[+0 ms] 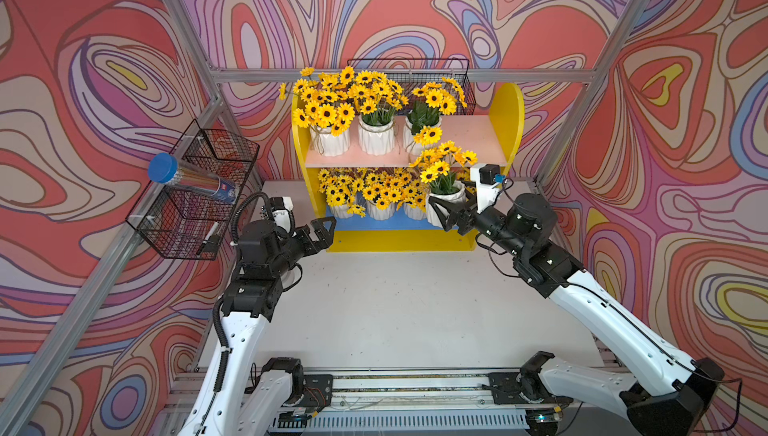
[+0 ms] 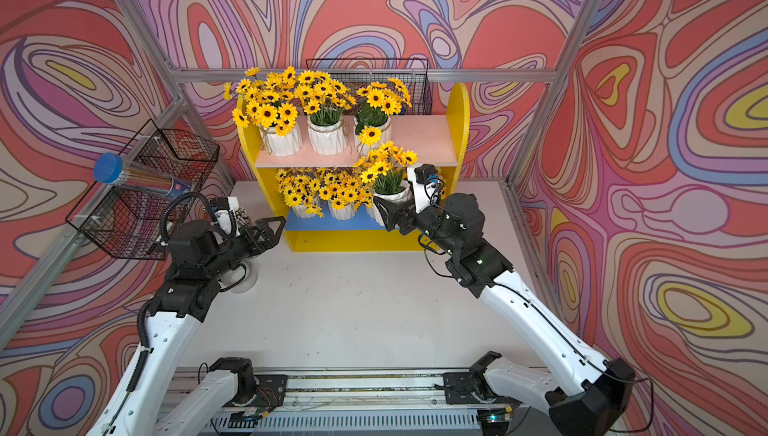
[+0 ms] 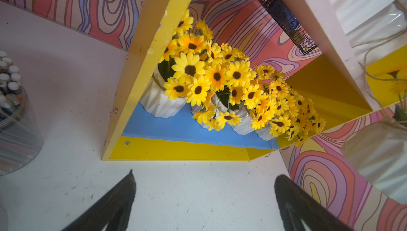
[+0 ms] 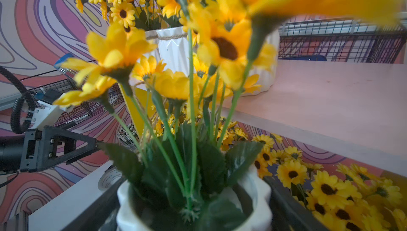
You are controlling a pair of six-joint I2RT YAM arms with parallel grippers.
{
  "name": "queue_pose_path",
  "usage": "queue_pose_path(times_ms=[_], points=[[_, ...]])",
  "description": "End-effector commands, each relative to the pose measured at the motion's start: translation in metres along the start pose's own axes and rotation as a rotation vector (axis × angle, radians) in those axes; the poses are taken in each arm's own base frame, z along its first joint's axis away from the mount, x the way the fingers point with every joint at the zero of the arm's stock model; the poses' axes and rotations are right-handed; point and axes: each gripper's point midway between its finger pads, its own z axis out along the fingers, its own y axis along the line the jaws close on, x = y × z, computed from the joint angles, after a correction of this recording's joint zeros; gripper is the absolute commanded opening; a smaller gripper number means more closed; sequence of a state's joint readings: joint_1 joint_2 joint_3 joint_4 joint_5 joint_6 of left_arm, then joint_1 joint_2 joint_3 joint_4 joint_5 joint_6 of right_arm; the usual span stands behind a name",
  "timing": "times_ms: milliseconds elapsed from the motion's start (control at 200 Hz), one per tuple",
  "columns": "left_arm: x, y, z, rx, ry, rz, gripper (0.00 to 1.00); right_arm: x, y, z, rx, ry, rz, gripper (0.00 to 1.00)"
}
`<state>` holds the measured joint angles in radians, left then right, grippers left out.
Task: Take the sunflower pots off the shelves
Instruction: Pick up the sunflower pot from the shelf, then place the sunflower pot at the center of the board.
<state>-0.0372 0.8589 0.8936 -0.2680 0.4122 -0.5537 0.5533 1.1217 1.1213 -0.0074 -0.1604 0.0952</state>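
Right end effector (image 1: 452, 210) is clamped wide on 1 sunflower pot (image 1: 446, 197), held just in front of the shelves (image 1: 508, 122), at their right end. The pot should be kept upright & drawn straight back so its blooms clear the pink upper board (image 1: 469, 134). Left end effector (image 1: 326, 232) is apart, empty.

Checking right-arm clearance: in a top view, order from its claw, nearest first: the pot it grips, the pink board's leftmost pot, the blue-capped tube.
1. Gripped pot, inside the right claw.
2. Leftmost pot, on the pink board.
3. Blue-capped tube, in the wire basket, far left.
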Motion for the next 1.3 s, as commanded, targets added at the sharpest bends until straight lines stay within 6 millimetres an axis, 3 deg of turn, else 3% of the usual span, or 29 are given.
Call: queue_pose_path(times_ms=[0, 461, 1292], points=[[-0.003, -0.001, 0.001, 0.017, -0.012, -0.001, 1.00, -0.018, 0.013, 0.001, -0.052, -0.085, 0.009, 0.00], [0.000, 0.001, 0.004, 0.015, 0.000, -0.009, 1.00, 0.032, 0.044, 0.028, -0.145, -0.009, 0.051, 0.00], [0.001, 0.005, -0.001, -0.013, -0.013, 0.008, 1.00, 0.170, 0.123, 0.081, -0.311, 0.212, 0.109, 0.00]])
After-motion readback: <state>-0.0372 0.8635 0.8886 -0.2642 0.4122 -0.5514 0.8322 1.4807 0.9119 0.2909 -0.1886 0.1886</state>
